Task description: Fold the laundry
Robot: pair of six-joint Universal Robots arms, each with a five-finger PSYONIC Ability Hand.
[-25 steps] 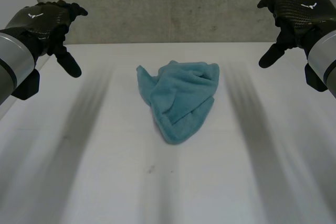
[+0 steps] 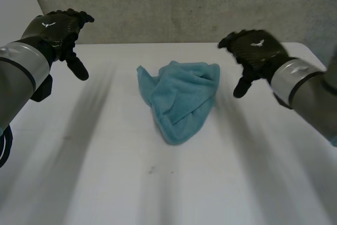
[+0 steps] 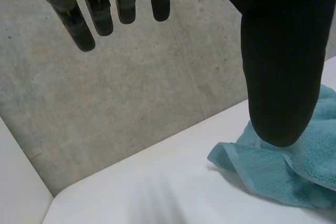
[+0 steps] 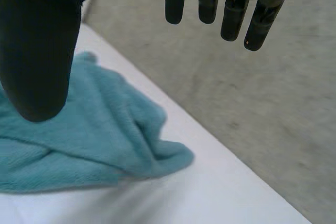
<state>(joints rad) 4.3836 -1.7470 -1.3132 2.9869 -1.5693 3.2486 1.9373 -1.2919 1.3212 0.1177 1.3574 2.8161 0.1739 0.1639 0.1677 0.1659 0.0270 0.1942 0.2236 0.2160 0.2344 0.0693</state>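
Crumpled teal terry towel (image 2: 181,101) bunched mid white table (image 2: 105,177); left hand (image 2: 57,31) and right hand (image 2: 255,51) hover either side, fingers spread wide, holding nothing

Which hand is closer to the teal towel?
The right hand, open beside the towel; the left hand, also open, hovers much farther off.

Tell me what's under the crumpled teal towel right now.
Only the white table shows around the towel. It lies bunched in folds, so anything beneath them is hidden.
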